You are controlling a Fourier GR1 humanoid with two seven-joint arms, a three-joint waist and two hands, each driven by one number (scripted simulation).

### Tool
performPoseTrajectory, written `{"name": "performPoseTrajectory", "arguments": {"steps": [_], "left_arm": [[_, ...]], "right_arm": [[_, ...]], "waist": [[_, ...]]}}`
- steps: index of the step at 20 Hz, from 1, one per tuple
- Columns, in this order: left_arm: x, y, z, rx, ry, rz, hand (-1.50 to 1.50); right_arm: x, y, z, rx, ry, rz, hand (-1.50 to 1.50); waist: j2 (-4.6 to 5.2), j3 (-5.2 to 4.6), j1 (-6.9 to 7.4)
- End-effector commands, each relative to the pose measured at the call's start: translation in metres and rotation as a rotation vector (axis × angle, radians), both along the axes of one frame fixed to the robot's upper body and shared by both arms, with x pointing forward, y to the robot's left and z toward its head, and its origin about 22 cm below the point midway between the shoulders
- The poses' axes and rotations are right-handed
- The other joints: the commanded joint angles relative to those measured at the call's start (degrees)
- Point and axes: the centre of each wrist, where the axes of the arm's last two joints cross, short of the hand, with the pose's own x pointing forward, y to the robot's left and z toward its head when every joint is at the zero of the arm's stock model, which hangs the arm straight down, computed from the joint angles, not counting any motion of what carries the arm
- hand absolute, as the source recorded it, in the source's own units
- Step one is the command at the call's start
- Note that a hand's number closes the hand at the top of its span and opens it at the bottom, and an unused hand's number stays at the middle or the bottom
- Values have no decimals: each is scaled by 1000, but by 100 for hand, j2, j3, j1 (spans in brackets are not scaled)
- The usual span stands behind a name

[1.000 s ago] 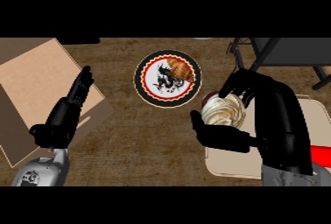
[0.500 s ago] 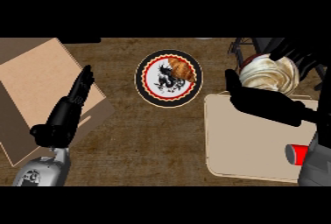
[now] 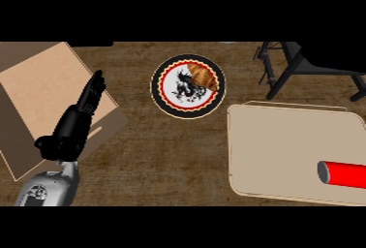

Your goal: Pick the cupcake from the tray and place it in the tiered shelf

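Head view, nearest first: the grey left forearm (image 3: 46, 191) comes in at the lower left corner, cut off by the bottom edge. Its black left hand (image 3: 71, 128) lies open, with straight fingers (image 3: 93, 89) close together pointing away from the robot. It holds nothing and lies over the edge of a tan board (image 3: 36, 87) that lies on the left of the brown counter (image 3: 164, 160). Whether the hand touches the board or hovers over it is hard to tell.

On the right sits a beige tray (image 3: 286, 145) with rounded corners; its right side runs out of view. A red cylinder (image 3: 343, 174) lies on its near right part (only its rounded left end shows, the rest being cut off by the edge).

Farther back, near the middle, stands a round plate (image 3: 166, 101) with a dark rim and a black figure on white; a croissant (image 3: 202, 77) rests on its far right part.

At the far right corner stands the dark frame of the tiered shelf (image 3: 286, 68); only its legs and a lower bar show, the upper part being cut off.

The cupcake shows nowhere in this view, and only part of the black right hand shows, at the far right corner in front of the shelf, so the cupcake's place and that hand's state cannot be told.
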Motion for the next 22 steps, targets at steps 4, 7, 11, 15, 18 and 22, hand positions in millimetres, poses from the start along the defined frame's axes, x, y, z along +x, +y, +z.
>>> {"name": "performPoseTrajectory", "arguments": {"steps": [4, 7, 11, 15, 18, 22], "left_arm": [[-11, -3, -43, -21, 166, -17, 0], [-1, 0, -28, -25, 172, 0, 0], [-4, -12, -46, -25, 164, -11, 0], [-2, -2, -44, -10, 164, 6, 0], [-2, -7, -41, -15, 167, -23, 0], [1, -4, -30, -23, 156, -15, 0]], "right_arm": [[24, -25, 26, 5, -10, -116, 150], [34, -40, 31, -27, -1, -123, 150], [43, -35, 37, -107, -19, -136, 150], [60, -57, 29, -156, -40, -158, 150], [77, -64, 28, -154, -26, -190, 150], [89, -68, 0, -306, -68, -176, 150]], "waist": [[102, -94, 30], [107, -90, 29], [124, -96, 29], [139, -91, 47], [137, -93, 84], [141, -89, 108]]}}
